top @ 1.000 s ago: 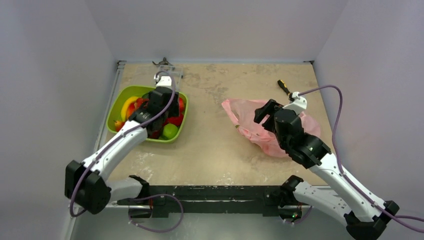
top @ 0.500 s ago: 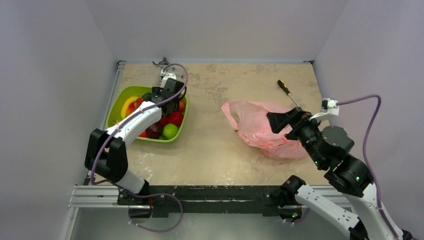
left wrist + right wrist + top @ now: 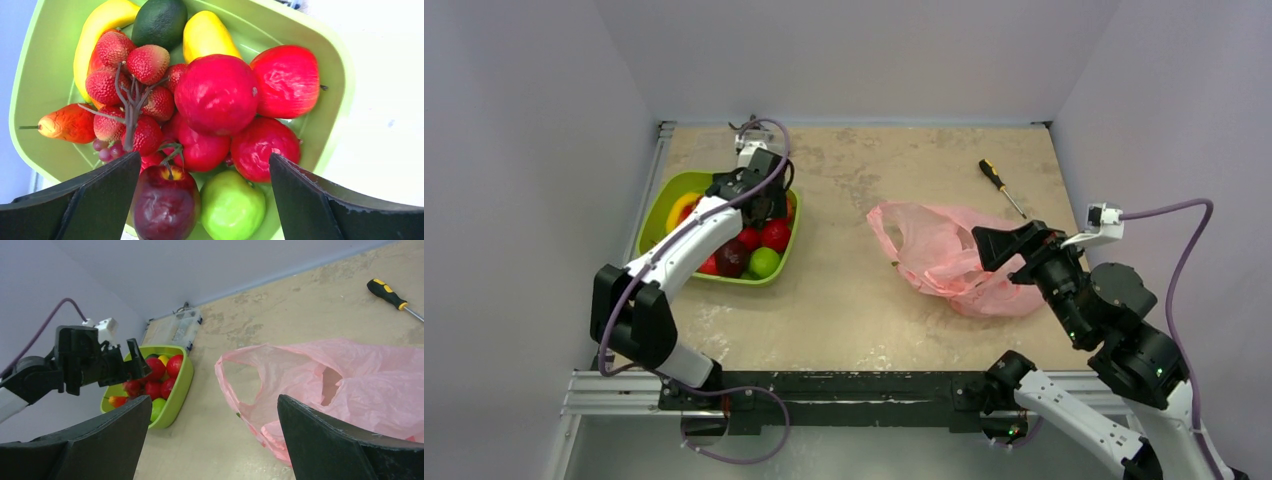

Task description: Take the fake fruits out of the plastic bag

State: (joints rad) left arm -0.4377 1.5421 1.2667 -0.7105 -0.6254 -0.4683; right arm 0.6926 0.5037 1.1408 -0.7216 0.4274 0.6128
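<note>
The fake fruits [image 3: 217,92] are piled in a lime-green tray [image 3: 336,107] that sits against the left edge of the tabletop, toward the far left corner. Among them are several glossy red round ones, a green apple [image 3: 232,205], a dark red apple [image 3: 165,207], a yellow banana [image 3: 97,32], a dark green fruit [image 3: 160,20], a cluster of strawberries [image 3: 132,82] on a brown stem and an orange-red pear [image 3: 70,122].

The left gripper [image 3: 204,157] hangs directly over this pile with its fingers spread wide and nothing between them.

The plastic bag [image 3: 939,250] lies crumpled and low on the right half of the table, nearer the right edge than the middle. Its loop handles and mouth face the tray. It looks flat, though the folds may hide something inside.

The right gripper [image 3: 214,400] is raised above the bag's near right part, fingers wide apart and gripping nothing, clear of the plastic.

A yellow-and-black screwdriver [image 3: 997,180] rests toward the far right corner, apart from the bag.
</note>
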